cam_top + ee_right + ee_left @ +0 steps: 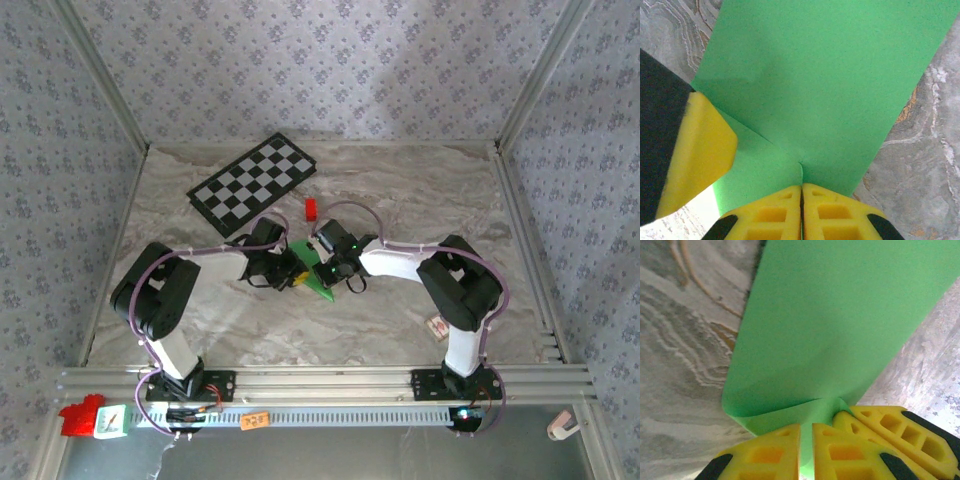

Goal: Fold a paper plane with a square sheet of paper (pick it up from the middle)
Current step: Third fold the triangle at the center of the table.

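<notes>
Grip status, left gripper: pinched almost together on a raised fold at the edge of the square sheet of paper, with a green sliver in the slit. Right gripper: pressed almost together on the same sheet, at the end of a diagonal crease. From above, tools nearly tip to tip at the middle of the table, left arm in from the left, right arm in from the right, neither clearly nearer. Sheet directly between and beneath both tools, spreading away from each pair of fingers; flat on the table or slightly lifted, cannot tell. Long axis roughly far to near, leaning slightly right at the near end. Pointed tip toward the near edge, broader part toward the far side. For the coming fold, probably best to work along that axis and keep both pinches level.
</notes>
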Controlling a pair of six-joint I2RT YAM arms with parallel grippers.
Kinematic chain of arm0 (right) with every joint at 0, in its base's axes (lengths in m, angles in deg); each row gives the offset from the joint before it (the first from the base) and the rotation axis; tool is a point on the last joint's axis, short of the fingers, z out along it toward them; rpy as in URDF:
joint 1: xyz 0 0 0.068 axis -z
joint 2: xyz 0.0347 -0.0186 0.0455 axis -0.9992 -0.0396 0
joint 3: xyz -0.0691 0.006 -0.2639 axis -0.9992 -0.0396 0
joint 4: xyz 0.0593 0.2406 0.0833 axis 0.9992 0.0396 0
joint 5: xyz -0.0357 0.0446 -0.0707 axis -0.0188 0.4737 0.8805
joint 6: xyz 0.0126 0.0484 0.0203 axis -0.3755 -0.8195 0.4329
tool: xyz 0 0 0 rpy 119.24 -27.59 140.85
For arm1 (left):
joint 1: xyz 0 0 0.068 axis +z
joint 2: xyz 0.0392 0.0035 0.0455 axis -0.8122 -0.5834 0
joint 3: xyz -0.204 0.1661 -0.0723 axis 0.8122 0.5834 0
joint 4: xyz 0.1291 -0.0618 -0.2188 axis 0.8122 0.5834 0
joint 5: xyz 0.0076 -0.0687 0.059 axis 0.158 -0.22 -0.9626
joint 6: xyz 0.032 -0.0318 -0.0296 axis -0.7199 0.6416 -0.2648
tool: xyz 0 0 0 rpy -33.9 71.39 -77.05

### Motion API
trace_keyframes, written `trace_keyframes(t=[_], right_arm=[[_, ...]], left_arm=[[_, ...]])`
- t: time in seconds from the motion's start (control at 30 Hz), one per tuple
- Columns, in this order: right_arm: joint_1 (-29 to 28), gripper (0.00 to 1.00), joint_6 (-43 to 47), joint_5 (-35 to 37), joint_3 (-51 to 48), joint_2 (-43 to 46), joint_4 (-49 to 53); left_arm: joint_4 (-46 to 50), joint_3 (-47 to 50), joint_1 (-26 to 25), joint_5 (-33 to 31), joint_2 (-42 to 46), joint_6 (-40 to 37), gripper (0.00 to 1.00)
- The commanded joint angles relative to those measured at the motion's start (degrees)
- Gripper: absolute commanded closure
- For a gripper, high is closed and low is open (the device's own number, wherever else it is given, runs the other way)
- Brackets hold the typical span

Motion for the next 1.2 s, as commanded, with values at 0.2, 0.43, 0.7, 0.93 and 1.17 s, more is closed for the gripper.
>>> trace_keyframes(t=[0.2, 0.43, 0.7, 0.93, 1.17], right_arm=[[0.29, 0.90, -1.11, 0.81, 0.80, -2.79, 4.58], [0.30, 0.90, -1.21, 0.63, 0.89, -2.79, 4.69], [0.28, 0.90, -1.39, 0.27, 1.15, -2.71, 4.73], [1.05, 0.84, -3.39, -1.88, 2.90, -0.52, 6.12], [3.93, 0.66, -8.58, -6.03, 4.08, 6.08, 8.37]], left_arm=[[1.29, 0.62, -0.29, -0.99, -0.40, 0.23, 0.86], [2.38, 0.24, -0.21, -1.17, -1.65, -0.05, 0.86], [3.90, -0.25, -0.23, -1.52, -2.77, -0.26, 0.87], [6.92, -0.54, -0.25, -2.65, -2.98, -0.23, 0.88], [8.09, 0.04, -0.26, -3.53, -3.12, 0.20, 0.89]])
